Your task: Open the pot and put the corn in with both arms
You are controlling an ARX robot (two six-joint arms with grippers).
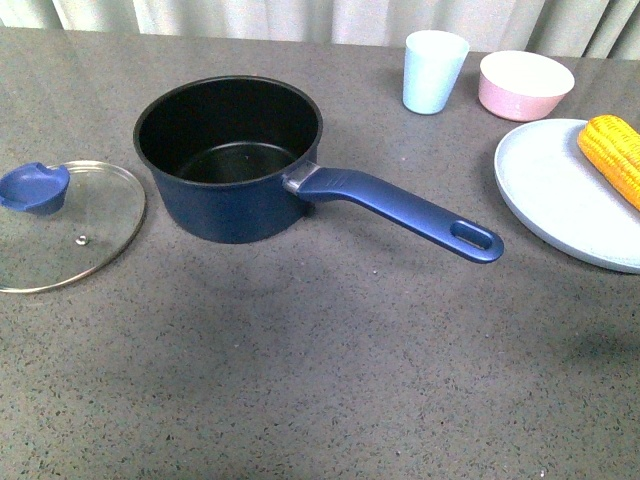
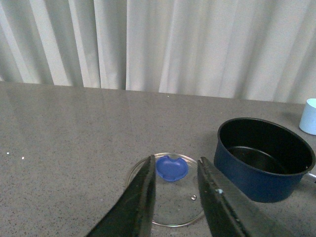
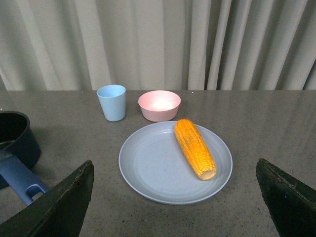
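Corn (image 1: 612, 155) lies on a pale blue plate (image 1: 555, 195) at the right of the grey tabletop (image 1: 320, 380), near the plate's far edge. The pot (image 1: 228, 160) stands uncovered and empty in the middle, its long handle (image 1: 400, 205) reaching toward the plate without touching it. The glass lid (image 1: 70, 225) lies flat just left of the pot, blue knob (image 1: 35, 187) up. A light blue cup (image 1: 434, 70) and a pink bowl (image 1: 525, 84) stand behind the plate. The left gripper (image 2: 176, 160) hovers in front of the lid, slightly parted and empty. The right gripper (image 3: 174, 165) hangs in front of the plate, spread wide, holding nothing
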